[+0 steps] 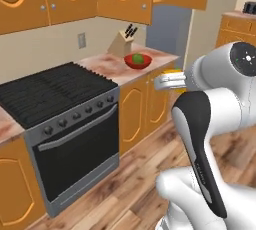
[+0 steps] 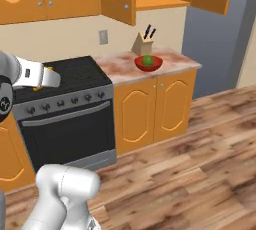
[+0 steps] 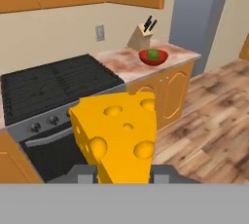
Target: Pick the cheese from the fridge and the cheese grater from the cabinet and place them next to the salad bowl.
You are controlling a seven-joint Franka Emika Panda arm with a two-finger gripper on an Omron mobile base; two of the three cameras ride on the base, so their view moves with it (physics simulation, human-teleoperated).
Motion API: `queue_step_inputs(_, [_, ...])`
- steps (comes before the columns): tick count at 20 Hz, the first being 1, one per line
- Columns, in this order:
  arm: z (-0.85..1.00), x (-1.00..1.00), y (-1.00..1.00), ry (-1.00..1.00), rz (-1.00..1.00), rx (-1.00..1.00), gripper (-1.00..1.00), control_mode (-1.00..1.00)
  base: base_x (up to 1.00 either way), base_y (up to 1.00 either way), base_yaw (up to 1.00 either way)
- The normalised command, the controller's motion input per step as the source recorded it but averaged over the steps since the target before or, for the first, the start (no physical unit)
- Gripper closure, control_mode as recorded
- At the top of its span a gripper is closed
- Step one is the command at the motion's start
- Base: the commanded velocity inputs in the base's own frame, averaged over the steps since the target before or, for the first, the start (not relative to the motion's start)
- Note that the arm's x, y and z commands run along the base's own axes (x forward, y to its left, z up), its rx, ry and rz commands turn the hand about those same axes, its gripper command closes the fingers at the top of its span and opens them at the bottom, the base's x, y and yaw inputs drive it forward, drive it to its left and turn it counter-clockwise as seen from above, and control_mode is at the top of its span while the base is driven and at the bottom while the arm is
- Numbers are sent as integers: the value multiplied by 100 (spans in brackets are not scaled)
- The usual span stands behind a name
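Yellow-orange cheese (image 3: 119, 140), a holed wedge, sitting clamped between the gripper (image 3: 121, 173) fingers, facing the distant red salad bowl (image 3: 153, 57).

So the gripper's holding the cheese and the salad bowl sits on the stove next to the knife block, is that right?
Not quite. The gripper does hold the cheese, but the salad bowl sits on the counter beside the knife block, not on the stove. The hand view shows it.

text: none legible | stove (image 1: 60, 99) knobs: possibly marked, too blurred

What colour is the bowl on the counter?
Red salad bowl, green lettuce inside; clearest in the right base view.
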Motion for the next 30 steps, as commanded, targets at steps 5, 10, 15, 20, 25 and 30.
queue_step_inputs(5, [0, 0, 0, 0, 0, 0, 100, 100, 22, -100, 36])
queue_step_inputs(10, [0, 0, 0, 0, 0, 0, 100, 100, 0, -100, 45])
queue_step_inputs(15, [0, 0, 0, 0, 0, 0, 100, 100, -10, -100, 42])
queue_step_inputs(20, [0, 0, 0, 0, 0, 0, 100, 100, 0, -100, 40])
queue_step_inputs(25, [0, 0, 0, 0, 0, 0, 100, 100, -1, -100, 33])
queue_step_inputs(30, [0, 0, 0, 0, 0, 0, 100, 100, 3, -97, 21])
